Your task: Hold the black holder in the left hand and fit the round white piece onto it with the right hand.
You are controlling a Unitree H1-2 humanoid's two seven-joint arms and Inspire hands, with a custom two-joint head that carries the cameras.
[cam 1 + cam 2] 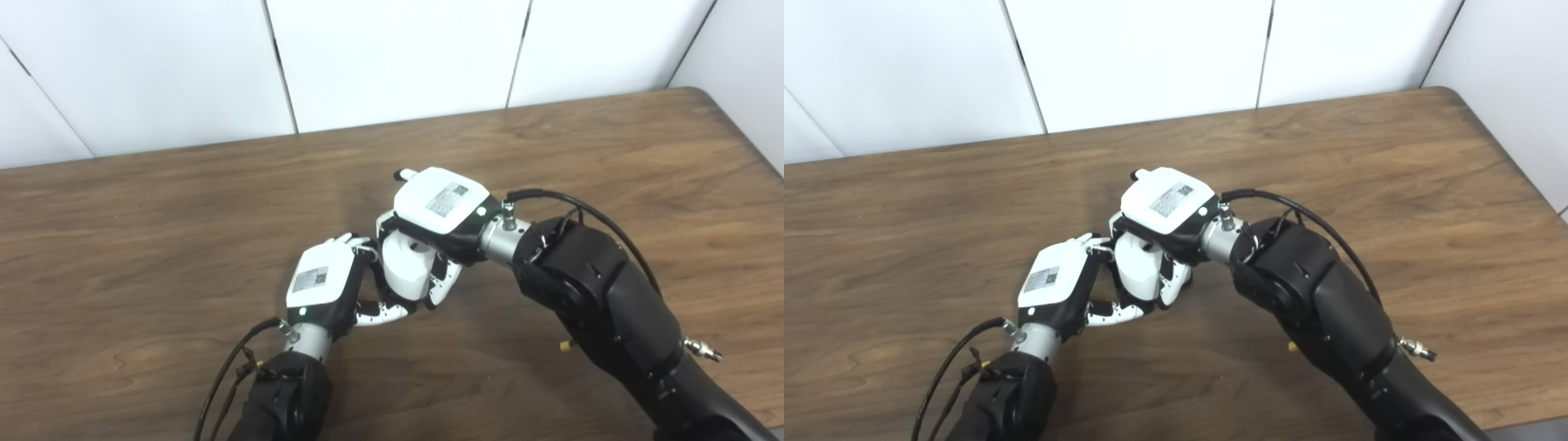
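Left hand (321, 283): at the table's middle, fingers curled round something dark at the white piece's base; the black holder itself is hidden, so the grasp cannot be told.
Right hand (438, 211): at 1 o'clock from the left hand, fingers closed over the white piece.
White piece (407, 264): round, upright between both hands.
Table (153, 233): brown wood.

Over the brown wooden counter (1335, 159) the right robot hand (1157, 214) closes from above on the round white piece (1139, 269). The left robot hand (1056, 288) meets it from the left, fingers (1115, 312) curled beneath; the black holder is hidden.
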